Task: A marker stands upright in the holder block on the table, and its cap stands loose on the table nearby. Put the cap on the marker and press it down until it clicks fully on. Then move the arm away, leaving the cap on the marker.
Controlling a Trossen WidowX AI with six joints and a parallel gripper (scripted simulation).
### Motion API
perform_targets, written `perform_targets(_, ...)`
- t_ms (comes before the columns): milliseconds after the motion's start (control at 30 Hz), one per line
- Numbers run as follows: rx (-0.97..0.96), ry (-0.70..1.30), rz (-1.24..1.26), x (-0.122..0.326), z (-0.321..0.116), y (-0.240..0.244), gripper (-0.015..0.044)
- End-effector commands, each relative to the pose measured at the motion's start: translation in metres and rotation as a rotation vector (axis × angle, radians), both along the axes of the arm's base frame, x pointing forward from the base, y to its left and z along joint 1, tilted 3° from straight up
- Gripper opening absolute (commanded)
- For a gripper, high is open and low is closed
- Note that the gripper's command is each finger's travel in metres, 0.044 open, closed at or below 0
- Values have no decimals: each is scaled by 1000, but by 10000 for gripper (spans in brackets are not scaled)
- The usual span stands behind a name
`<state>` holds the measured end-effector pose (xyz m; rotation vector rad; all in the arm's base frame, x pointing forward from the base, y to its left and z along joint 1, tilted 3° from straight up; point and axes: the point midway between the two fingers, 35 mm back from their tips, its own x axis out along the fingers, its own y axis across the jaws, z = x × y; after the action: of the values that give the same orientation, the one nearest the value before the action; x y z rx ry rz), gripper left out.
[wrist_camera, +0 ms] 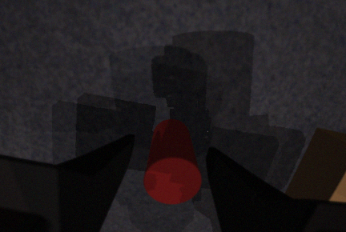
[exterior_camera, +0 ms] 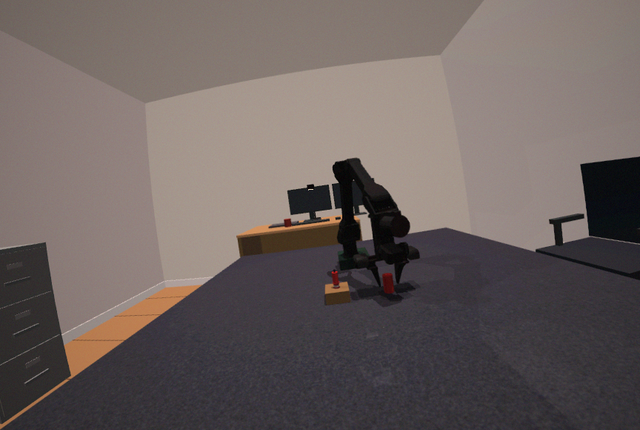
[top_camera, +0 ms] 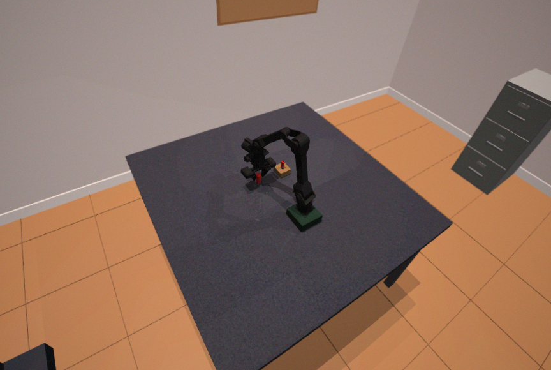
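The gripper (top_camera: 259, 173) (exterior_camera: 388, 282) (wrist_camera: 171, 147) has its fingers about half open, holding nothing. The red cap (top_camera: 258, 178) (exterior_camera: 388, 283) (wrist_camera: 172, 173) stands on the table (top_camera: 284, 286) (exterior_camera: 320, 363) (wrist_camera: 60, 25) between them. In the wrist view, the block (top_camera: 282, 173) (exterior_camera: 337, 294) (wrist_camera: 322, 165) sits at four o'clock.

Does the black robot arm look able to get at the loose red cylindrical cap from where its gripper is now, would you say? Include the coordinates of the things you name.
Probably yes: the open black gripper (top_camera: 259, 177) (exterior_camera: 388, 284) (wrist_camera: 171, 147) has a finger on either side of the red cylindrical cap (top_camera: 258, 178) (exterior_camera: 388, 283) (wrist_camera: 172, 173), and nothing visible blocks them from closing.
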<state>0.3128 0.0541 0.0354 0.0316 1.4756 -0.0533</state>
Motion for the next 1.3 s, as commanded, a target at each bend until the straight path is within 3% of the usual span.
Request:
perform_targets(0, 0, 7, 5, -2, -6, 0, 250)
perform_targets(167, 0, 7, 5, -2, -6, -1, 118)
perform_targets(433, 0, 7, 5, -2, -6, -1, 65)
perform_targets(533, 0, 7, 5, -2, -2, 0, 0)
perform_targets(1267, 0, 6, 5, -6, 55, -2, 0)
